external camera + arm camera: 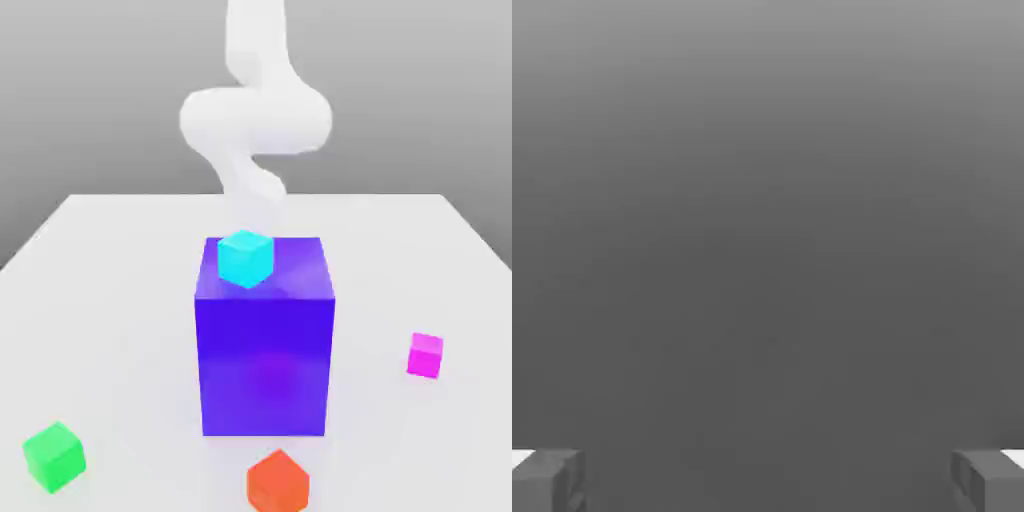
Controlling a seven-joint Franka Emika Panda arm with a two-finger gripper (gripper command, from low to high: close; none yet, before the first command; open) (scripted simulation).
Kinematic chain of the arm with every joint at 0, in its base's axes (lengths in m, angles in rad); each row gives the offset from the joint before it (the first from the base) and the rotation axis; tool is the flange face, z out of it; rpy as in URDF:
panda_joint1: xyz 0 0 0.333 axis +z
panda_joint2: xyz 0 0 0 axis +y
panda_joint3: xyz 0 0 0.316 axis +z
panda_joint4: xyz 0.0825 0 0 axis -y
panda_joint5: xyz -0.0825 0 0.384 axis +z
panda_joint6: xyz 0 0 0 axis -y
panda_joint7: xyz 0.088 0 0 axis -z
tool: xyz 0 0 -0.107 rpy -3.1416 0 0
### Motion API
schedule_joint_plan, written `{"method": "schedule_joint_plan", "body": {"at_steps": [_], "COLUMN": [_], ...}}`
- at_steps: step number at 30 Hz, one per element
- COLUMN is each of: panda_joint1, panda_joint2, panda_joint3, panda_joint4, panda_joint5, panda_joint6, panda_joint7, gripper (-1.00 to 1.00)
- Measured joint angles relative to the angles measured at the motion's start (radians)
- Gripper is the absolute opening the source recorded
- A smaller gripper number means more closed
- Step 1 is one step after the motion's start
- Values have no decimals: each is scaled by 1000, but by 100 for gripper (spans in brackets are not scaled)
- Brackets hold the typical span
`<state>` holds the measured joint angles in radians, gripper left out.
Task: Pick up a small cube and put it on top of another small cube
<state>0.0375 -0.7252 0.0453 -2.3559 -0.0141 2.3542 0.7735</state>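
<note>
The small cube (425,355), glossy magenta-pink, rests on the white table toward the exterior view's right, apart from the big block. My white arm (255,120) rises behind the big blue-purple block (265,350), well away from the small cube. In the hand view my gripper (768,480) is open, its two grey fingertips (547,480) standing far apart with nothing between them and only plain grey beyond.
A cyan cube (246,257) sits on top of the big block, nearer its front edge. A green cube (54,456) lies at the front on the exterior view's left, an orange-red cube (278,482) at the front middle. The white table (120,300) spreads around them.
</note>
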Motion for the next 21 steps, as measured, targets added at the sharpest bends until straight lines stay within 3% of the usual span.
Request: {"method": "schedule_joint_plan", "body": {"at_steps": [12,18,21], "panda_joint1": [222,381,426], "panda_joint2": [436,677,762], "panda_joint3": [215,327,339], "panda_joint4": [-298,-458,-491], "panda_joint5": [-62,-39,-48], "panda_joint6": [301,472,536], "panda_joint7": [-162,-291,-311], "gripper": [0,0,0]}}
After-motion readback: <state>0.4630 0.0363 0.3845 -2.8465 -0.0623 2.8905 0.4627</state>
